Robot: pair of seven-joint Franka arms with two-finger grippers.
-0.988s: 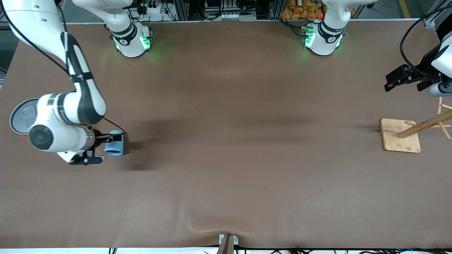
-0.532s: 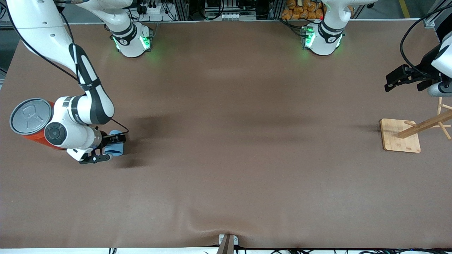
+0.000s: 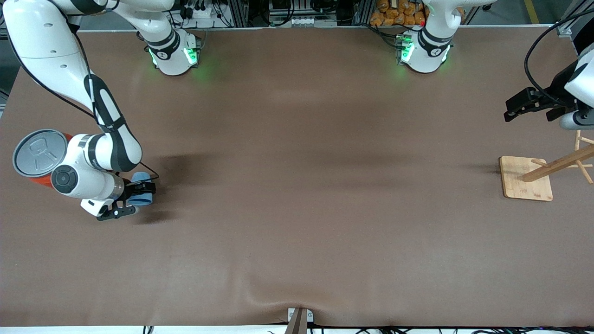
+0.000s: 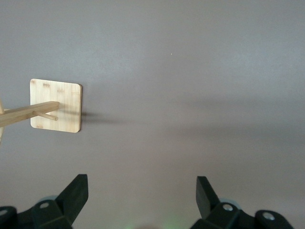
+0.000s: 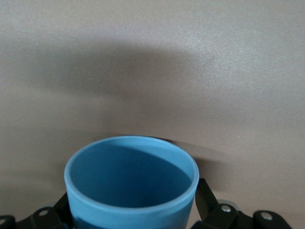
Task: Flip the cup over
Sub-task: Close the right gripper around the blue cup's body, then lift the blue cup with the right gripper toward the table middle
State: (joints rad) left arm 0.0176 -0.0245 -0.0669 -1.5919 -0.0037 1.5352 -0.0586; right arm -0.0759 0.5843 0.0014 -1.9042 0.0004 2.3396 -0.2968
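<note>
Cup (image 3: 140, 195): I count one, light-blue matte, tapered, lying on its side between right gripper (image 3: 139, 200) jaws, which sit wide around it, right arm's end of table. One orange can (image 3: 39, 160), grey lid, partly hidden. One wooden rack (image 3: 540, 174), cut off. Left gripper (image 3: 533, 104) waits, jaws released, over table.

Thing: the cup (image 3: 140, 189), small, without handle, tapered.
Colour: light blue, with a matte surface.
Material: it looks like plastic.
Pose: it lies on its side; its open mouth (image 5: 131, 174) faces the right wrist camera, and the inside looks empty.
Place: on the brown table, toward the right arm's end.
Contact: it sits between the two fingers of the right gripper (image 3: 139, 192); whether they press its wall, I cannot tell.
</note>
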